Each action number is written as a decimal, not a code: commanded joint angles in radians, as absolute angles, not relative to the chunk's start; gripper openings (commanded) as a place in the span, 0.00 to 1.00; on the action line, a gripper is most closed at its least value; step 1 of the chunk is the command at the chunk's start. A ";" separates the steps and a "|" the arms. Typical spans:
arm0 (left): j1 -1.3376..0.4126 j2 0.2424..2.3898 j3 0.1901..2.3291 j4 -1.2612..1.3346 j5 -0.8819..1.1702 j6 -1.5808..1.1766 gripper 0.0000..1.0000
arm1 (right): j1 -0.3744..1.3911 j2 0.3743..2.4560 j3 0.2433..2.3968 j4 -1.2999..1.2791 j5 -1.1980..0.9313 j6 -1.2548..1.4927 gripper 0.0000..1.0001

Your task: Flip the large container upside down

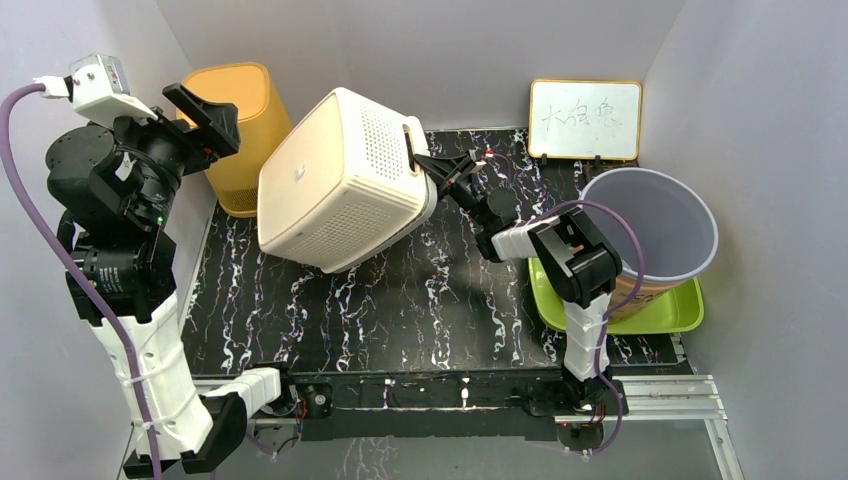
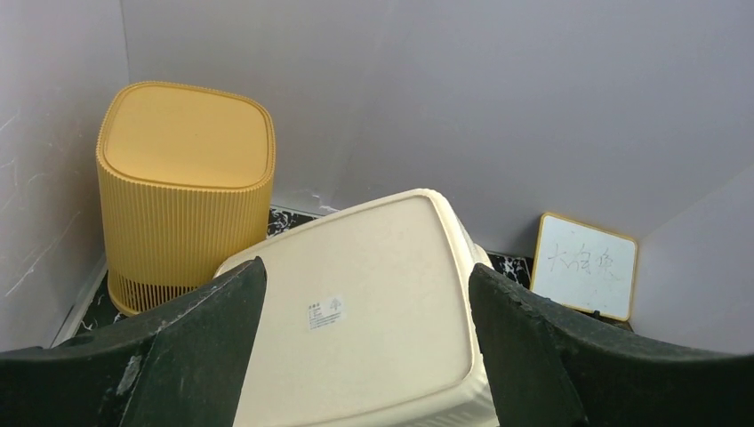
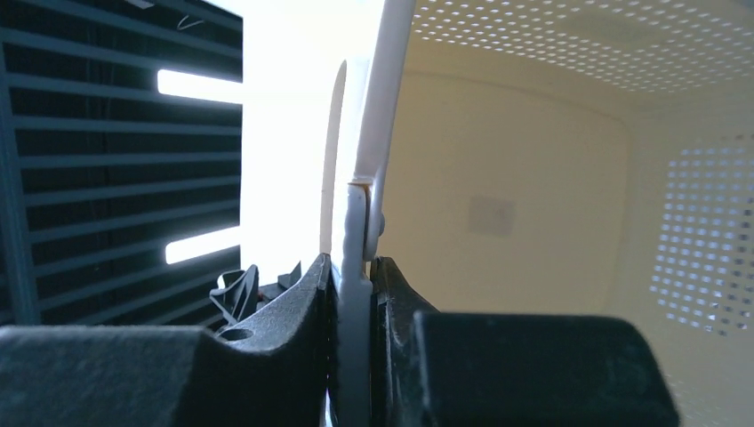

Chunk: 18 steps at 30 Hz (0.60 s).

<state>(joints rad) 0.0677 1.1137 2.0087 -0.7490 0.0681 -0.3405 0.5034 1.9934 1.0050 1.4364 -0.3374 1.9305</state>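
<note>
The large container (image 1: 340, 180) is a cream perforated basket. It hangs tilted over the black marbled table (image 1: 400, 310), its flat bottom facing up and left and its mouth facing right. My right gripper (image 1: 428, 165) is shut on the container's rim. In the right wrist view the rim's thin white wall is pinched between the jaws of the right gripper (image 3: 351, 267), with the container's inside (image 3: 533, 222) beyond. My left gripper (image 1: 205, 130) is raised at the far left, open and apart from the container. In the left wrist view the left gripper (image 2: 364, 276) frames the container's labelled bottom (image 2: 373, 311) without touching it.
A yellow ribbed bin (image 1: 245, 110) (image 2: 187, 178) stands upside down in the back left corner, just behind the container. A small whiteboard (image 1: 585, 120) (image 2: 585, 265) leans on the back wall. A grey bucket (image 1: 650, 230) sits on a green tray (image 1: 670, 315) at the right. Grey walls close in three sides.
</note>
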 commanded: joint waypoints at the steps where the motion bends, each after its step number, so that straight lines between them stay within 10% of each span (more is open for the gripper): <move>1: 0.063 1.100 1.993 -0.738 0.095 -0.328 0.82 | 0.457 2.065 1.019 1.424 -0.455 1.743 0.00; 18: 0.063 1.109 1.937 -0.721 0.139 -0.321 0.81 | 0.317 2.219 1.094 1.242 -0.504 1.543 0.23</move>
